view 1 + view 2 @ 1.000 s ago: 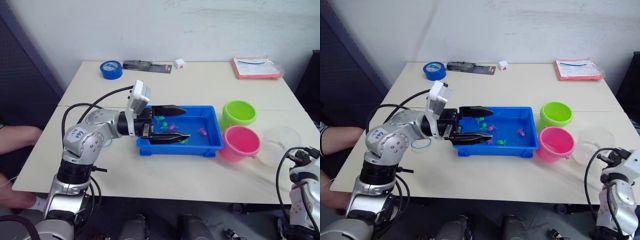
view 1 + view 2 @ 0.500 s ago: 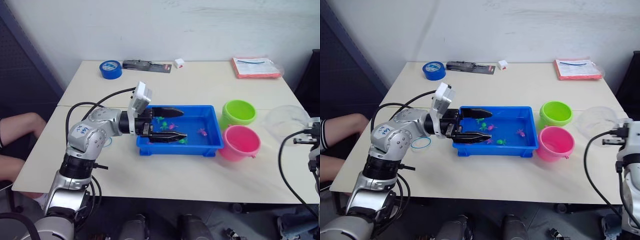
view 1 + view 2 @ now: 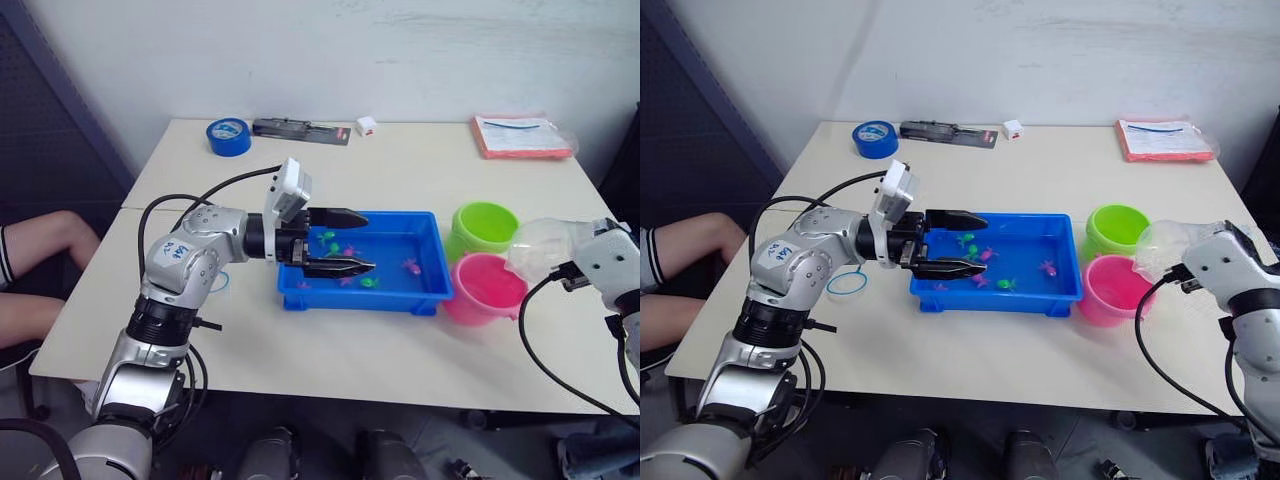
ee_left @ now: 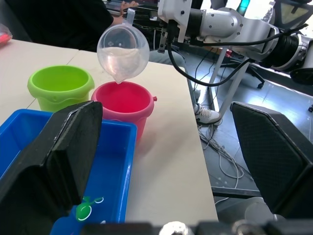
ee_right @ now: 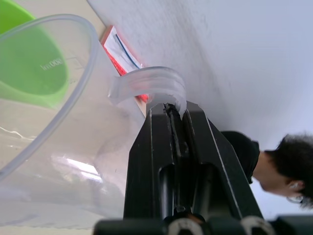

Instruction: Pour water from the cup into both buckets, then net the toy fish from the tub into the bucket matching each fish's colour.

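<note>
The clear cup (image 3: 540,249) hangs tilted with its lip just above the pink bucket (image 3: 483,288). My right gripper (image 5: 168,105) is shut on the cup's handle. The lime green bucket (image 3: 483,224) stands just behind the pink one. To their left lies the blue tub (image 3: 360,303) with tiny green and pink toy fish (image 3: 345,252) in it. My left gripper (image 3: 369,241) hovers open over the tub's left half, holding nothing. The net's blue hoop (image 3: 843,284) lies on the table beside my left arm. From the left wrist view, the cup (image 4: 123,51) tips over the pink bucket (image 4: 122,100).
At the table's far edge lie a blue tape roll (image 3: 229,136), a black tool (image 3: 300,130), a small white box (image 3: 367,125) and a red packet (image 3: 522,136). A person's leg (image 3: 50,235) is left of the table.
My right arm has lifted the cup off the table's right edge, swung it left and tipped it over the pink bucket. The left gripper stays open over the tub.
</note>
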